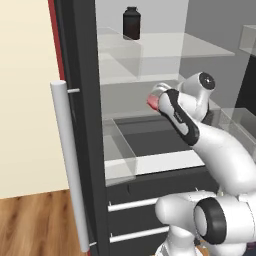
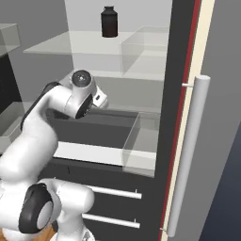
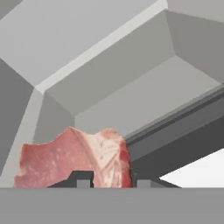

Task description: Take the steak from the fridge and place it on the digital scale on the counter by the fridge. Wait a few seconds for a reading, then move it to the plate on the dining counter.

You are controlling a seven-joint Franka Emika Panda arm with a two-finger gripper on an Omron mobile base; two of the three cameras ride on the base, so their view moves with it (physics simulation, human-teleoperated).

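Only step 1 of 3 is underway: the gripper (image 3: 109, 183) pinches the steak (image 3: 74, 159) between its 2 fingertips inside the open fridge (image 1: 82, 100), above a glass shelf (image 1: 160, 92), so weighing and plating are left.

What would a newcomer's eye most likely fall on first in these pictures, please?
Probably the white arm reaching deep into the open fridge, with the pinkish-red steak pinched between its dark fingers in the hand view. Next would be the lone black bottle standing on the top glass shelf, and the long silver bar handle on the fridge door at the right of the right base view.
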